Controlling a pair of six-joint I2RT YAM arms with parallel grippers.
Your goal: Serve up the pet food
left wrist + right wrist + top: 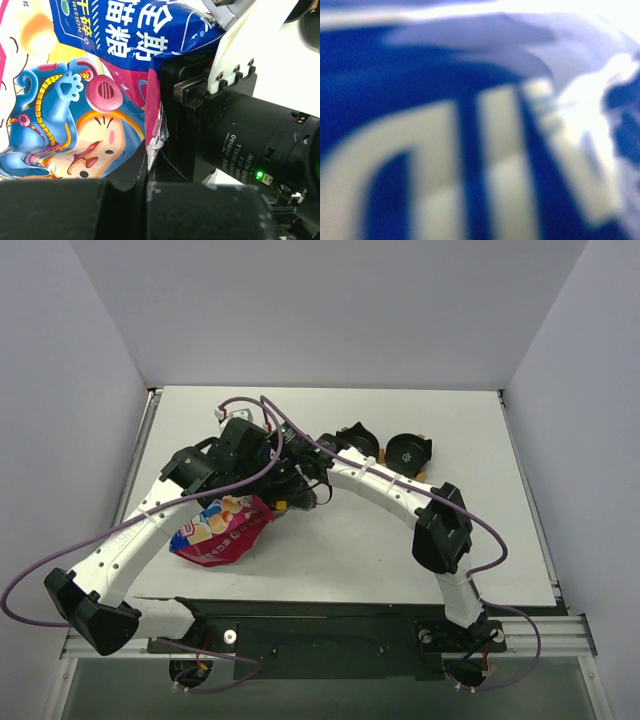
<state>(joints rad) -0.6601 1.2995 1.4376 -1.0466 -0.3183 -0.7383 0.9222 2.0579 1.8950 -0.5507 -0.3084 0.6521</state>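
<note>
The pet food bag (222, 530) is held up tilted over the left of the table, colourful front up; no kibble shows. In the left wrist view the bag (75, 100) fills the left half, and my left gripper (146, 167) is shut on its magenta and silver edge. My right gripper (305, 478) meets the left gripper (268, 485) over the bag's top end. Its black body (187, 115) sits against the bag's edge. The right wrist view shows only blurred blue and white print of the bag (470, 150); its fingers are hidden.
Two small black bowls (360, 441) (408, 452) stand behind the right arm, right of centre. A small yellow piece (281, 506) shows just below the grippers. The table's (420, 570) white top is walled on three sides.
</note>
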